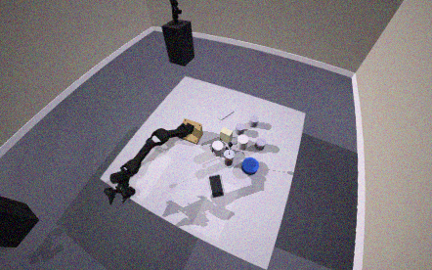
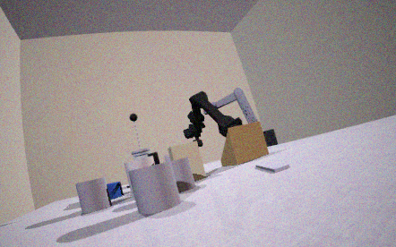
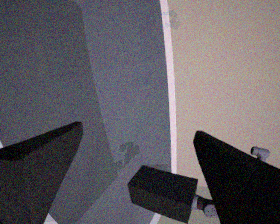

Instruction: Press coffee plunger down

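The coffee press (image 1: pixel 229 157) (image 2: pixel 140 157) stands upright among the cups in the middle of the white mat. Its thin rod rises to a black plunger knob (image 2: pixel 133 117), which is up. My gripper (image 1: pixel 190 128) (image 2: pixel 198 140) (image 3: pixel 139 132) is open and empty. It hangs in the air by the edge of the mat, well to the side of the press and touching nothing. In the wrist view I see my two dark fingers spread wide, with the floor and wall behind them; the press is not in that view.
Several grey cups (image 2: pixel 153 189) (image 1: pixel 242 141) crowd around the press. A small tan cube (image 1: pixel 226 134) (image 2: pixel 187 157), a blue round thing (image 1: pixel 250 165), a black flat slab (image 1: pixel 216 186) and a thin strip (image 1: pixel 227 115) lie on the mat. A black box on a stand (image 1: pixel 178 41) (image 3: pixel 164 193) is beyond it.
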`<state>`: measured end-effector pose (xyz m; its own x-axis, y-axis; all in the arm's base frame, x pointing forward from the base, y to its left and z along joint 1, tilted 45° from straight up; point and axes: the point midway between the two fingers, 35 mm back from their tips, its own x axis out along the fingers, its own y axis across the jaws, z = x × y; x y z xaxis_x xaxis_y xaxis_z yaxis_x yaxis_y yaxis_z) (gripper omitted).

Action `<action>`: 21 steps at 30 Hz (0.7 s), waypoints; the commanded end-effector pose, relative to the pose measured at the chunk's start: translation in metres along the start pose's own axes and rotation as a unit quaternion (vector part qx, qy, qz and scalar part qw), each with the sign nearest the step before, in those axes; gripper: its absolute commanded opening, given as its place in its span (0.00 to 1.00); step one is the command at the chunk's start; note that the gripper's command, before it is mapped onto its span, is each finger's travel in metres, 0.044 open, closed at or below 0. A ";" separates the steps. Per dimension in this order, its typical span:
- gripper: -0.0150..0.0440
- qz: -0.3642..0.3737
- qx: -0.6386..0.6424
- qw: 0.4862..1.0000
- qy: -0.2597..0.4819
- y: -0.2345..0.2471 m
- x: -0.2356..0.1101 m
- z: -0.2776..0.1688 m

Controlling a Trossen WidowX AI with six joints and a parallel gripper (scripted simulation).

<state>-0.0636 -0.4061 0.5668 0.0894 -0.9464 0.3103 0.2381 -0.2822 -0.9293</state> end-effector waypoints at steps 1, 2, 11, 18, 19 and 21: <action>0.98 0.001 0.002 1.000 0.000 0.001 0.000 0.001; 1.00 0.003 0.007 1.000 -0.002 0.003 0.001 0.004; 1.00 0.067 0.140 0.987 -0.049 0.067 0.014 0.104; 1.00 0.134 0.246 0.956 -0.086 0.116 -0.006 0.200; 1.00 0.144 0.255 0.952 -0.089 0.122 -0.010 0.213; 1.00 0.166 0.265 0.944 -0.103 0.135 -0.022 0.239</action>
<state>0.1470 -0.4097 0.4972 0.3479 -0.9268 0.1412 0.5838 0.0963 -0.8061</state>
